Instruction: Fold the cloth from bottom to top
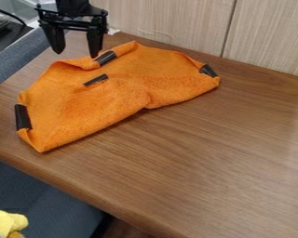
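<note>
Hanging over the far left of the brown wood-grain table: black two-finger pincer, fingers spread wide apart, holding nothing.
Cloth: orange fabric cloth, lying on the table's far left part, loosely folded and uneven, its near side notched inward.
Strips: four short black strips on the cloth, above the tabletop.
Wall: pale wood-grain panels behind the table.
Seat: dark blue-grey fabric seat, lower than the table, past its near left edge.
</note>
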`<state>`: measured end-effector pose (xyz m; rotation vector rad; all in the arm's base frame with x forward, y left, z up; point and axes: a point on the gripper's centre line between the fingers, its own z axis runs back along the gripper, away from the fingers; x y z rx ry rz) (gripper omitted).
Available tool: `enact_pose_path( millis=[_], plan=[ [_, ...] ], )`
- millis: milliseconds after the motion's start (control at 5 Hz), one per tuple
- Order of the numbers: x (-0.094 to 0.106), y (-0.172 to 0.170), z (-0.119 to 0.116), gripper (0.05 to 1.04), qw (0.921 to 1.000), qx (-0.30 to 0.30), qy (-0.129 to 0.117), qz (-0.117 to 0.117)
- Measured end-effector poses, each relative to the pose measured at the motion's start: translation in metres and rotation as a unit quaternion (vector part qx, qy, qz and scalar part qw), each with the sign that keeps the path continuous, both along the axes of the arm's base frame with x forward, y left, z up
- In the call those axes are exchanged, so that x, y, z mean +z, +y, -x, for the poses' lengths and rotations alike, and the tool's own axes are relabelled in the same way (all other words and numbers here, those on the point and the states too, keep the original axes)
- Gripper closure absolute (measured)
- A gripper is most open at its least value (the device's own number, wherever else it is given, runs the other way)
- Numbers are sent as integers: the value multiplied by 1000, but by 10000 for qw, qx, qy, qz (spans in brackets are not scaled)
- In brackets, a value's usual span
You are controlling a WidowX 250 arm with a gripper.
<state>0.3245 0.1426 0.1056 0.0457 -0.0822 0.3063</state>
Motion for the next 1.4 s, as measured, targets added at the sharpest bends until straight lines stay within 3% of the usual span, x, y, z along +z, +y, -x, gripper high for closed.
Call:
enact_pose_path(
  millis=[200,400,600,800,1000,1400],
  plan=[
    [-13,-1,2,83,9998,30,161,71],
    [-25,11,38,83,9980,547,266,147],
    [-26,29,68,83,9933,1127,222,158],
    [-38,41,91,83,9881,1484,365,145],
    [-41,50,106,83,9829,1810,317,66],
    [-58,48,117,83,9786,1985,504,-203]
  ],
)
